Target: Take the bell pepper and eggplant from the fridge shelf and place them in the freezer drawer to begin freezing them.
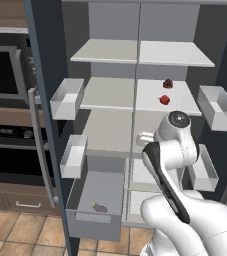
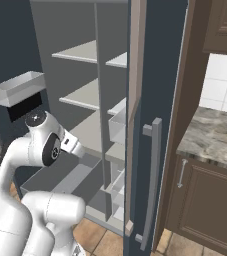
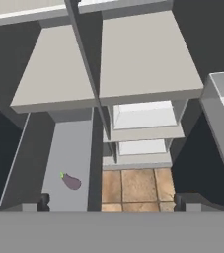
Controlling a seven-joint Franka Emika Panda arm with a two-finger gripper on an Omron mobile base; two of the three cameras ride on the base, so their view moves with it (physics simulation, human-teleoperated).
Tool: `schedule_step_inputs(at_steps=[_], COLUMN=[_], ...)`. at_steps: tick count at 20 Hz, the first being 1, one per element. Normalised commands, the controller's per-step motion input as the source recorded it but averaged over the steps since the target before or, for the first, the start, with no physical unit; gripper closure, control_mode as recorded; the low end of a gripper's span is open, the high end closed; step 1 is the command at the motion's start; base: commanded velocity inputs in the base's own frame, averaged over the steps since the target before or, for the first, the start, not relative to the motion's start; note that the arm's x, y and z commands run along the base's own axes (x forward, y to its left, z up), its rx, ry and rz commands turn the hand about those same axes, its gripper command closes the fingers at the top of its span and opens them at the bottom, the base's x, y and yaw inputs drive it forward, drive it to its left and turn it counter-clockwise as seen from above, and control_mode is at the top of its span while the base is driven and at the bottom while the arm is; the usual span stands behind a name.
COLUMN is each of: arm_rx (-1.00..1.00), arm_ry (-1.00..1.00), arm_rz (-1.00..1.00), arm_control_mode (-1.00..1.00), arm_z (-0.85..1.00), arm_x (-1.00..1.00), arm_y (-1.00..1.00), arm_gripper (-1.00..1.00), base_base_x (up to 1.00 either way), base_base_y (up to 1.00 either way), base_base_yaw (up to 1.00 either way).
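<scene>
The gripper [image 3: 111,201] hung with its fingers [image 3: 43,200] spread wide and nothing between them, their dark tips at five and seven o'clock of the hand view. Just beyond, at about seven o'clock, the eggplant [image 3: 71,181] lay on the floor of the pulled-out freezer drawer [image 1: 96,221], green stem end pointing away from the front panel. Farther up, at two o'clock of the left base view, the bell pepper [image 1: 164,100] sat on the white fridge shelf [image 1: 145,102], a darker maroon round object [image 1: 168,83] just behind it.
</scene>
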Motion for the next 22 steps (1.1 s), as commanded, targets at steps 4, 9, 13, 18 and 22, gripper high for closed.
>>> schedule_step_inputs(at_steps=[4, 9, 13, 18, 22], arm_rx=[0.00, 0.00, 0.00, 0.00, 0.00], arm_ry=[0.00, 0.00, 0.00, 0.00, 0.00], arm_rz=[0.00, 0.00, -0.04, 0.00, 0.00], arm_control_mode=[-1.00, -1.00, 1.00, 1.00, 1.00], arm_z=[0.00, 0.00, 0.00, 0.00, 0.00], arm_x=[0.01, 0.00, 0.00, 0.00, 0.00], arm_y=[-0.06, -0.02, -0.06, 0.00, 0.00], arm_gripper=[-1.00, -1.00, -1.00, -1.00, -1.00], base_base_x=[0.00, 0.00, 0.00, 0.02, 0.13], base_base_y=[0.00, 0.00, -0.07, -0.10, 0.00], base_base_yaw=[0.00, 0.00, -0.10, -0.33, -0.38])
